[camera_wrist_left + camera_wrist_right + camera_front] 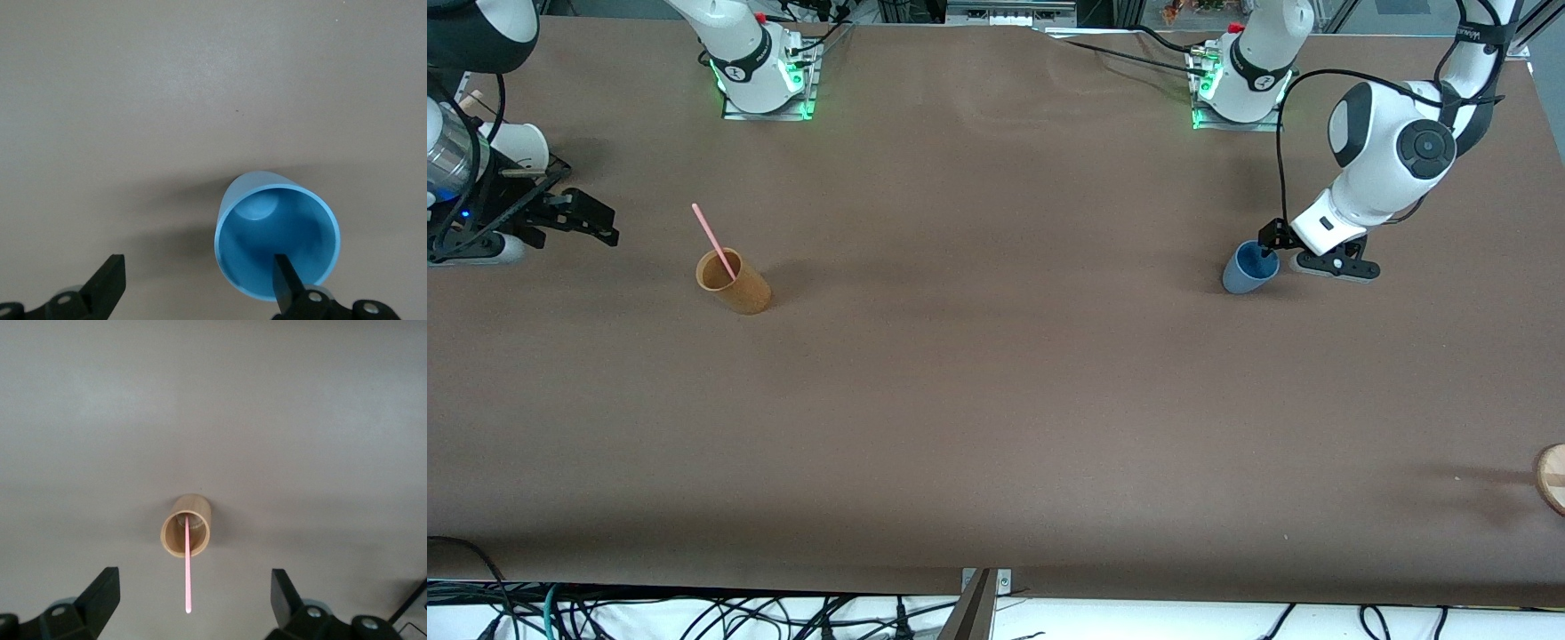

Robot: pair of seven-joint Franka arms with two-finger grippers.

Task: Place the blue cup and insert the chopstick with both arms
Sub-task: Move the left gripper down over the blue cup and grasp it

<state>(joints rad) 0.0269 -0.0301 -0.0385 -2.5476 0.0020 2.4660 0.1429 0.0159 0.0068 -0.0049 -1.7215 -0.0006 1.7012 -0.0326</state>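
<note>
Left claw (1303, 253) is sitting wide open at the blue cup (1248, 268), one finger (287, 280) dipping inside its rim, the other out above the table (996, 400). I'm seeing the right claw (560, 213) waiting open too, chopstick (714, 241) leaning in the tan cup (734, 282) near it.

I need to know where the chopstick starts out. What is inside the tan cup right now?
The pink chopstick stands in the tan cup, leaning on its rim, its upper half sticking out. Its lower end is covered by the cup wall. Nothing else shows inside.
</note>
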